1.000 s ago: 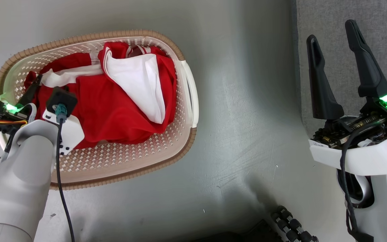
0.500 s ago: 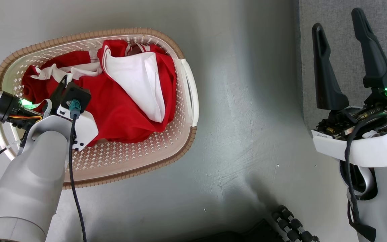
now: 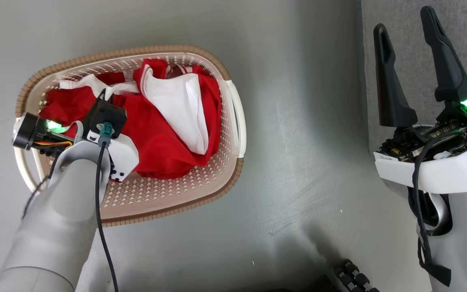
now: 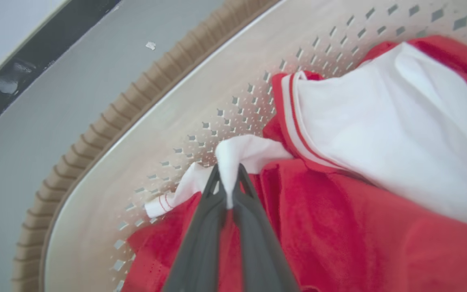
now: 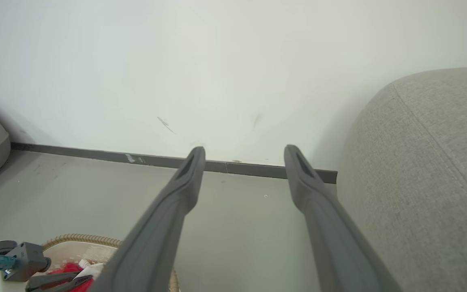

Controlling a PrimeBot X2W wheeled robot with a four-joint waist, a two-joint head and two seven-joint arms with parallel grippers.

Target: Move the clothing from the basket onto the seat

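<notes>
Your left gripper (image 4: 227,172) pinches a thin white fold of the clothing (image 4: 339,243); lift fast and it may slip into the basket (image 4: 95,138).

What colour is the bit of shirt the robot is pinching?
White: the left gripper pinches a fold of the clothing, clearest in the left wrist view.

On my screen the clothing (image 3: 164,138) reads as soft matt cloth, the red finely textured and the white panel smoother. The basket (image 3: 168,190) is smooth cream plastic with a mild sheen, and its brown rim is ribbed like weave. The seat (image 5: 428,170) on the right is coarse grey woven fabric. The floor (image 3: 294,121) looks smooth, faintly glossy and scuffed. The left gripper (image 4: 228,172) and right gripper (image 3: 403,18) look like matt dark plastic. The left forearm shell (image 3: 59,227) is smooth and pale.
</notes>
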